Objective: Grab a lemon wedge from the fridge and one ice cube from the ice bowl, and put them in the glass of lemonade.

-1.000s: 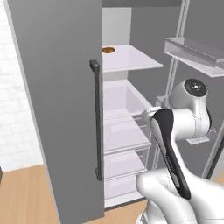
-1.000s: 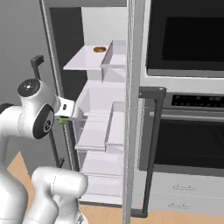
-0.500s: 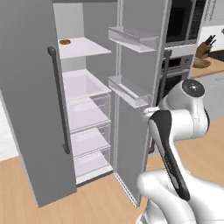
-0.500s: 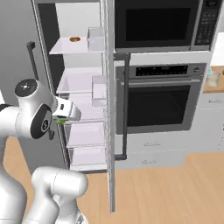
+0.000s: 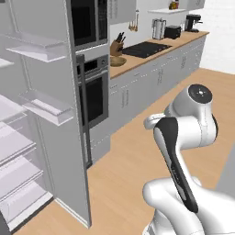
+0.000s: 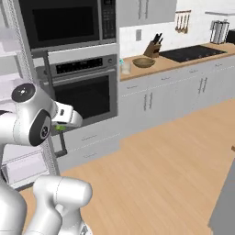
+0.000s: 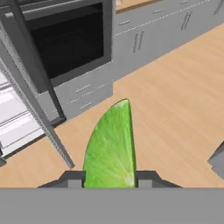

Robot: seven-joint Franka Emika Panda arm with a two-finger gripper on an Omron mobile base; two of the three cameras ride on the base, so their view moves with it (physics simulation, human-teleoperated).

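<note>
gripping lemon wedge [image 7: 111,148]; fingers [image 7: 72,178] flanking

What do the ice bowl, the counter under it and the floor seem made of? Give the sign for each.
Ice bowl: looks like wood, matte brown and smooth, with no visible grain.
Counter: probably wood or laminate, an even tan slab with a square edge.
Floor: wood planks or a lookalike, with faint lines running across the warm tan.
</note>
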